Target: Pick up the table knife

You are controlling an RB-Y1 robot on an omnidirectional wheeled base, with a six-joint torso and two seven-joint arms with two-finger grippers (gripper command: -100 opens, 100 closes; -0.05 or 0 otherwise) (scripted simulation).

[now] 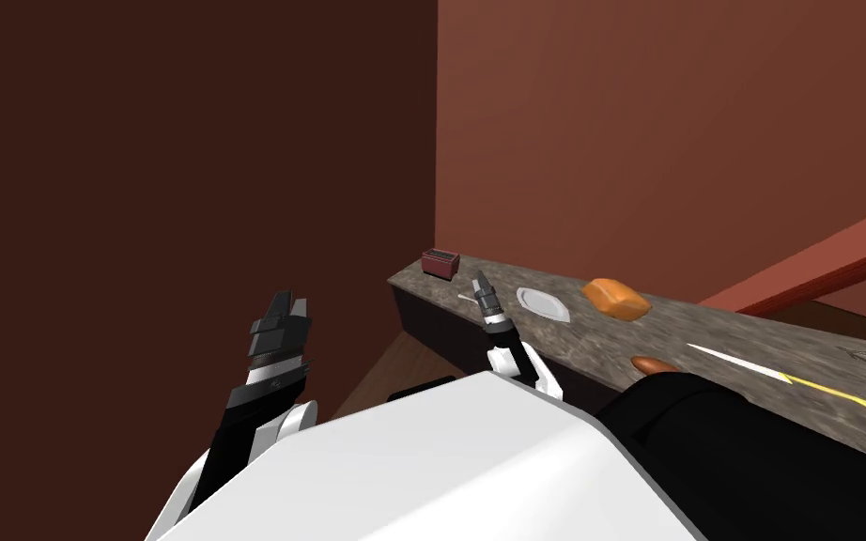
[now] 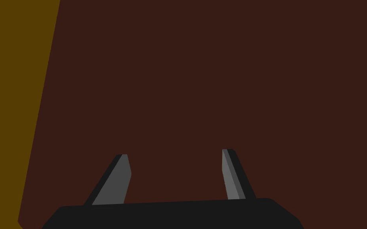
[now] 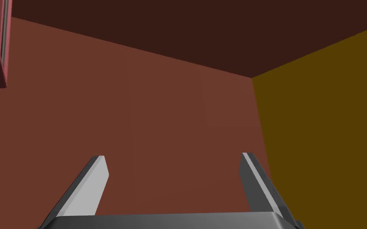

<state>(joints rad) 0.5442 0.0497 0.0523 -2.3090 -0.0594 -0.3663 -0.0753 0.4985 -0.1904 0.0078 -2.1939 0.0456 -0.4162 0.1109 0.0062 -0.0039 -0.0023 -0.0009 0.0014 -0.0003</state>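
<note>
One knife (image 1: 779, 376), white blade and yellow handle, lies flat on the desk (image 1: 703, 329), off to my right beyond the bread (image 1: 616, 298) and plate (image 1: 542, 303). My right tool (image 1: 481, 280) hangs near the toaster (image 1: 441, 263), well apart from the knife, fingers spread and empty. My left tool (image 2: 174, 153) is likewise released, off the desk.

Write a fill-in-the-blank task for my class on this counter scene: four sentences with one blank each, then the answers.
1. On the counter, the plate lies between the bread and the dark red ____.
2. The left gripper and the right gripper both have their fingers ____.
3. Of the two grippers, the ____ one is over the counter.
4. The plate's colour is ____.
Missing words: toaster; open; right; white.
</note>
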